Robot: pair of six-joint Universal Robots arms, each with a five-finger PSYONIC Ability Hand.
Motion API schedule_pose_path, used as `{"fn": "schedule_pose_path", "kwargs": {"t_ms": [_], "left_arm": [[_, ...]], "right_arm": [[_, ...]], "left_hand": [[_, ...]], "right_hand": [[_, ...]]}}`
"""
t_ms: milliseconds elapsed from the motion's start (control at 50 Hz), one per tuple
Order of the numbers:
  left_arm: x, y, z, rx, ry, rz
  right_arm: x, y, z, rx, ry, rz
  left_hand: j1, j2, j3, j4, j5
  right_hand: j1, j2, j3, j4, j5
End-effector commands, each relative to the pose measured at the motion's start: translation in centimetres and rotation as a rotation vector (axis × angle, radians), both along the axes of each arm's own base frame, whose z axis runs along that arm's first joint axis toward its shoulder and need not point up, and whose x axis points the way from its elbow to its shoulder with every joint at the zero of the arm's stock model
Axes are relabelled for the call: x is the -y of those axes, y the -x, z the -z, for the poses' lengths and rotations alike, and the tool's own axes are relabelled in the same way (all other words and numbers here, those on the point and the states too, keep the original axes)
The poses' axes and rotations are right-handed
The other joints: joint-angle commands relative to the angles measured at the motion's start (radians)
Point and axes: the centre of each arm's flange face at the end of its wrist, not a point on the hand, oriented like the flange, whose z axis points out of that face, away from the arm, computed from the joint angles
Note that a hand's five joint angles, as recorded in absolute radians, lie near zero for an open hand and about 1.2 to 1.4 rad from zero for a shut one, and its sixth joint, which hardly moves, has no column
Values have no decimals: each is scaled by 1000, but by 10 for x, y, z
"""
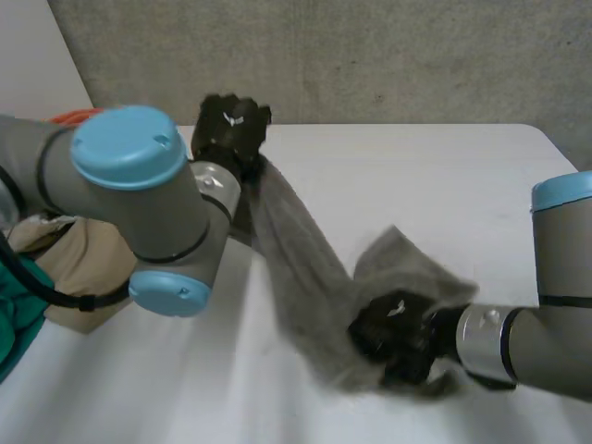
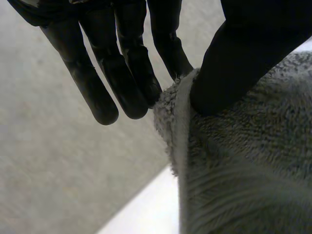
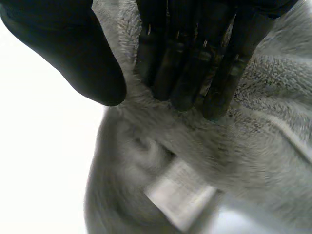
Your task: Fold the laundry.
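A grey terry towel (image 1: 296, 250) hangs stretched between my two hands above the white table (image 1: 416, 176). My left hand (image 1: 231, 129) holds one end up at the far side. In the left wrist view its thumb (image 2: 243, 53) pinches the towel's hemmed edge (image 2: 183, 146) against a finger. My right hand (image 1: 393, 338) is lower and nearer, with the towel's other end bunched round it. In the right wrist view its fingers (image 3: 195, 58) dig into the towel (image 3: 273, 97), with a fold gathered beside the thumb and a white label (image 3: 180, 195) below.
A laundry pile lies at the table's left behind my left arm: beige cloth (image 1: 79, 259), green cloth (image 1: 14, 314) and a bit of orange (image 1: 74, 117). A grey wall stands behind the table's far edge.
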Motion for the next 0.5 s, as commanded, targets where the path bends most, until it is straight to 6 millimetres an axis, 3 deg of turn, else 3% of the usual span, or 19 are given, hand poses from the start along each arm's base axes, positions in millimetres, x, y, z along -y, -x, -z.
{"fn": "schedule_pose_path", "kwargs": {"t_ms": [20, 80, 140, 220, 320, 380, 500], "left_arm": [[-2, -3, -21, 15, 71, -7], [-3, -4, -28, 20, 98, -12], [-2, -7, -32, 15, 109, -18], [-7, -9, -42, 11, 126, -8], [-23, -14, -63, -6, 166, 44], [-34, -17, -79, -20, 198, 74], [-52, -22, -106, -54, 258, 113]], "right_arm": [[-14, -11, -43, 145, -43, -15], [11, 0, -68, 206, 8, 108], [43, 23, -83, 223, 57, 237], [68, 43, -94, 217, 108, 332], [77, 47, -107, 219, 146, 361], [87, 46, -112, 227, 171, 381], [124, 42, -95, 259, 121, 442]], "left_hand": [[284, 206, 210, 201, 249], [284, 206, 210, 201, 249], [284, 206, 210, 201, 249], [284, 206, 210, 201, 249], [284, 206, 210, 201, 249], [284, 206, 210, 201, 249], [284, 206, 210, 201, 249]], "right_hand": [[97, -178, -166, -167, -145], [-285, -559, -547, -549, -527], [-444, -718, -706, -708, -686], [-433, -707, -695, -697, -675], [-530, -804, -792, -793, -771], [-722, -997, -985, -986, -964], [-746, -1020, -1008, -1009, -987]]}}
